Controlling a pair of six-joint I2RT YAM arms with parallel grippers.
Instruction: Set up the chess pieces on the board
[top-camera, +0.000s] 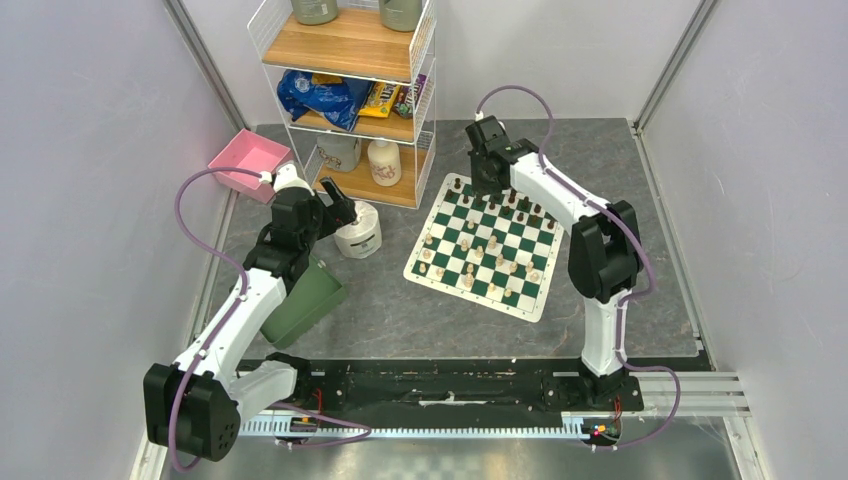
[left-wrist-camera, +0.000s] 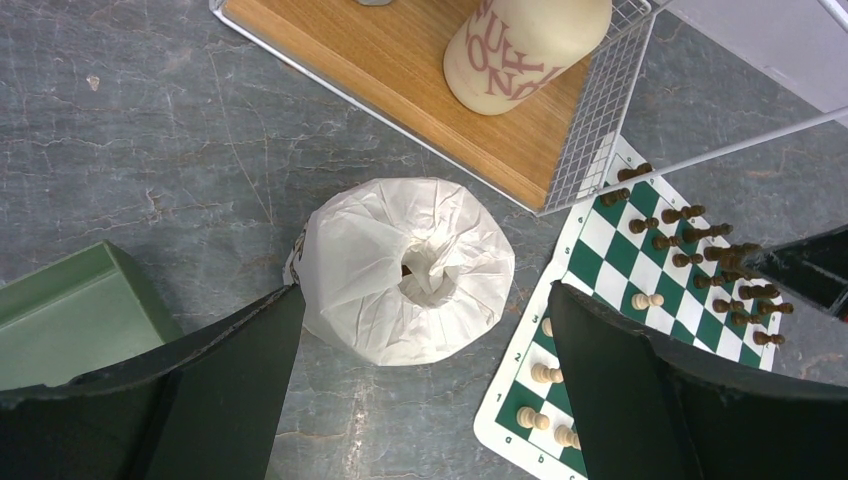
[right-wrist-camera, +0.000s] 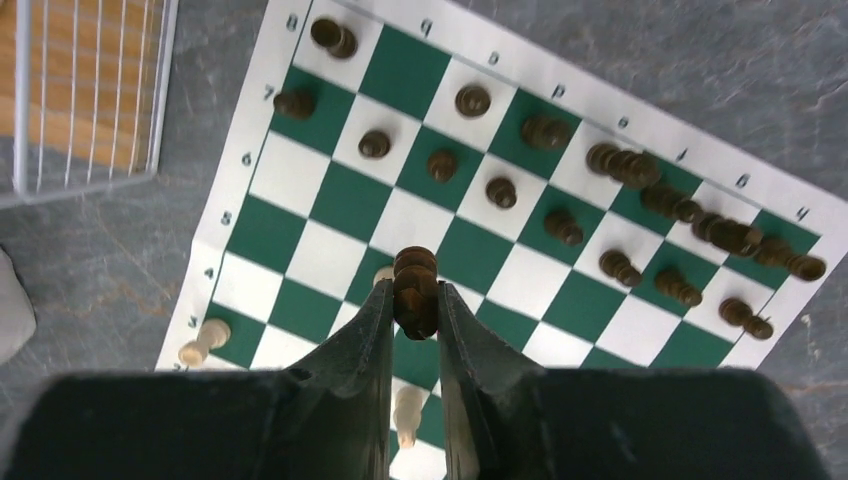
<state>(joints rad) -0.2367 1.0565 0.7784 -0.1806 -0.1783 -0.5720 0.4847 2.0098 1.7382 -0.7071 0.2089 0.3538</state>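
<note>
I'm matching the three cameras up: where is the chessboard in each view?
Top external: board right of centre, turned diamond-wise.
Left wrist: board at lower right, partly cut off.
Right wrist: board fills most of the frame.
Shared landmark: the wire shelf, beside one board corner in all three.

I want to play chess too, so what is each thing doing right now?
Left black two-finger gripper: open, empty.
Right black two-finger gripper: shut on a dark brown chess piece.
White paper-wrapped toilet roll: standing upright, untouched.
Green and white checkered board mat: lying flat, setup unfinished.
</note>
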